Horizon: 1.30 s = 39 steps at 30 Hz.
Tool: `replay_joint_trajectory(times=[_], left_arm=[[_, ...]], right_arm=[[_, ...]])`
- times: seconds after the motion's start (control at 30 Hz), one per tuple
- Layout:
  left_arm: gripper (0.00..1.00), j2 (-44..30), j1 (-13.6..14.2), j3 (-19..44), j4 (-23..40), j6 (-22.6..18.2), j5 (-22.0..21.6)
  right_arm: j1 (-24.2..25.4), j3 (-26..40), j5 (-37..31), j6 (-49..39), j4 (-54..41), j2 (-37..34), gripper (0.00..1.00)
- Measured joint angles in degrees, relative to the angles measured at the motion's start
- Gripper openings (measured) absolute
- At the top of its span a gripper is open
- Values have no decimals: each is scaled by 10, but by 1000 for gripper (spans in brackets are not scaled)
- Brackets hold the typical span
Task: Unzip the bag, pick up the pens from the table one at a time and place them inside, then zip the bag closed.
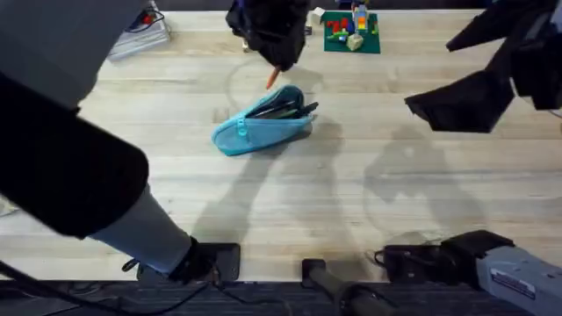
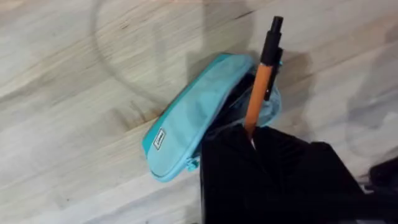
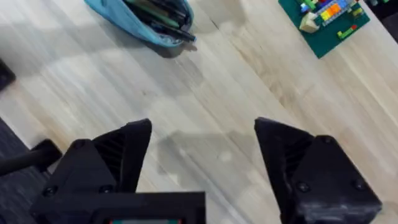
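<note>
The light wooden plank table (image 1: 369, 202) is carrying the light blue fabric pouch (image 1: 259, 127), lying unzipped near its middle; the right gripper (image 3: 202, 165) is hovering spread and empty; the left gripper (image 2: 252, 140) is pinching the orange pen (image 2: 260, 84) above the opening; tilted, its tip may be catching the zipper edge and slipping out.

The bag (image 2: 186, 124) carries a small, unreadable label.

A green baseplate (image 1: 352, 33) with coloured toy bricks lies at the far edge of the surface. A stack of papers with cables (image 1: 140, 35) lies at the far left.
</note>
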State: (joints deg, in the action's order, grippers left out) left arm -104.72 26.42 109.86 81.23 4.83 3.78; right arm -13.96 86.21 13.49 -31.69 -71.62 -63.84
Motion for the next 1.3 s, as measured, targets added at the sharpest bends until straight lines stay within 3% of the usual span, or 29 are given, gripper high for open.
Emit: replay_joint_trajectory(times=[0.13, 0.37, 0.5, 0.97, 1.3], left_arm=[[44, 5, 12, 0, 0, -37, 25], [44, 5, 13, 0, 0, -154, 113], [44, 5, 13, 0, 0, -194, 137], [43, 1, 13, 0, 0, -244, 147], [43, -59, 13, -3, -28, -304, 133]], right_arm=[[0, 0, -3, -5, -6, 1, 996], [0, 0, -2, -5, -6, 5, 996], [0, 0, -2, -6, -6, 7, 996], [0, 0, -2, -9, -5, 7, 996], [0, 0, -2, -10, -1, 7, 996]])
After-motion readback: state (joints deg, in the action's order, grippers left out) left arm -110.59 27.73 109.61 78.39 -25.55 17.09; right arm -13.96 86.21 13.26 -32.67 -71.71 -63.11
